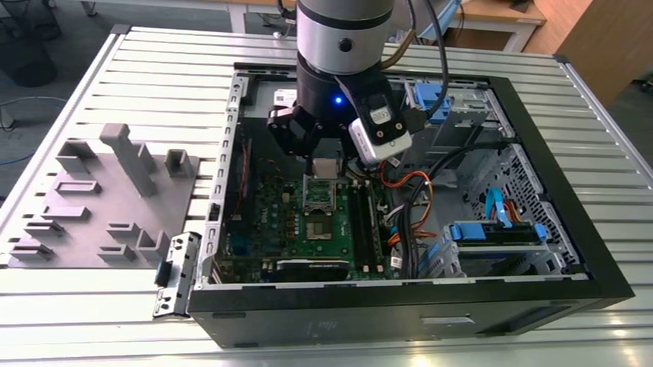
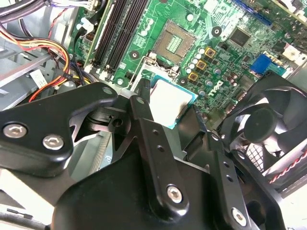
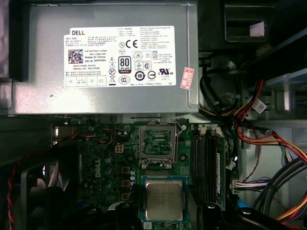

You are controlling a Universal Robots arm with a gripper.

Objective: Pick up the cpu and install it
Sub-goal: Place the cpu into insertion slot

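Pincer (image 2: 169,104) linkage is up front in the second wrist view. Its fingers (image 2: 144,111) are clenched on the cpu (image 2: 171,100), one on each opposite edge. Chip is lid-up, held off the board, not seated.

Key relation: in the first wrist view the open socket (image 3: 156,143) frame lies just beyond the cpu, on the side toward the power supply (image 3: 110,91). It is near, but the cpu covers the socket itself, so the chip is roughly above that. The cpu is square, so there is no long axis to speak of. Its edges run about parallel to the socket frame, so I judge there's little twist.

What each view adds:
- First wrist view looks flat down and gives the in-plane offset cleanly.
- Second wrist view is oblique. The chip's teal edge stands clear of the motherboard (image 2: 225,64), so there is height in hand. A fan (image 2: 271,120) sits close beside one finger.
- Exterior view shows the arm reaching down into the computer case (image 1: 429,302). The grey tray (image 1: 92,222) lies on the slatted surface (image 1: 153,76), well apart on the exterior view's left.
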